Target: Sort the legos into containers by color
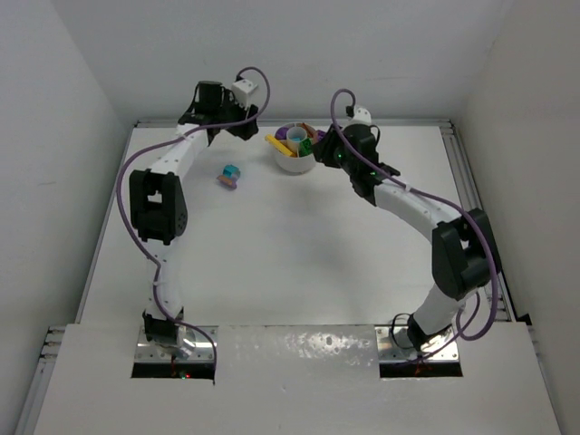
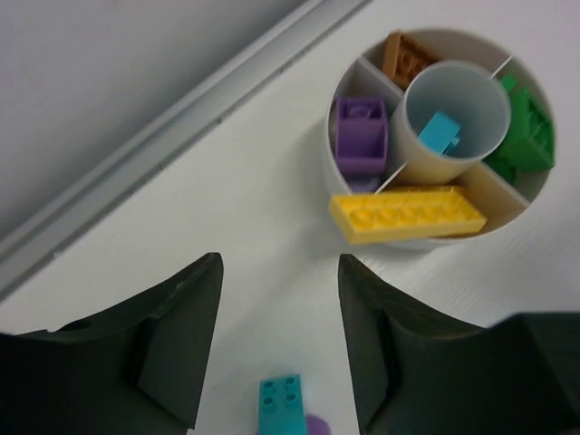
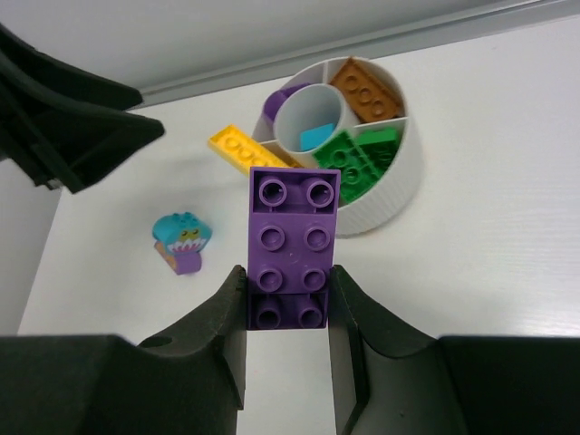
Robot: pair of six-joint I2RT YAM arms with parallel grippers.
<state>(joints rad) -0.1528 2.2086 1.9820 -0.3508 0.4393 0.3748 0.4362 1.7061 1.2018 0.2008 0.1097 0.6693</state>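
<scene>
The round white dish (image 1: pixel 294 161) stands at the back of the table. Its compartments hold a purple lego (image 2: pixel 361 134), an orange one (image 2: pixel 405 54) and green ones (image 2: pixel 527 131). A teal one (image 2: pixel 439 133) lies in the central well. A long yellow lego (image 2: pixel 406 214) rests across the rim. My right gripper (image 3: pixel 288 276) is shut on a long purple lego (image 3: pixel 292 227), held above the table just short of the dish (image 3: pixel 390 195). My left gripper (image 2: pixel 281 272) hangs open and empty to the dish's left, over a teal lego (image 2: pixel 280 405) on the table.
A loose cluster of a teal shark-faced piece on purple and pink bricks (image 3: pixel 182 240) lies left of the dish (image 1: pixel 230 175). A metal rail (image 2: pixel 163 136) runs along the back edge under the wall. Another rail (image 1: pixel 462 172) borders the right side.
</scene>
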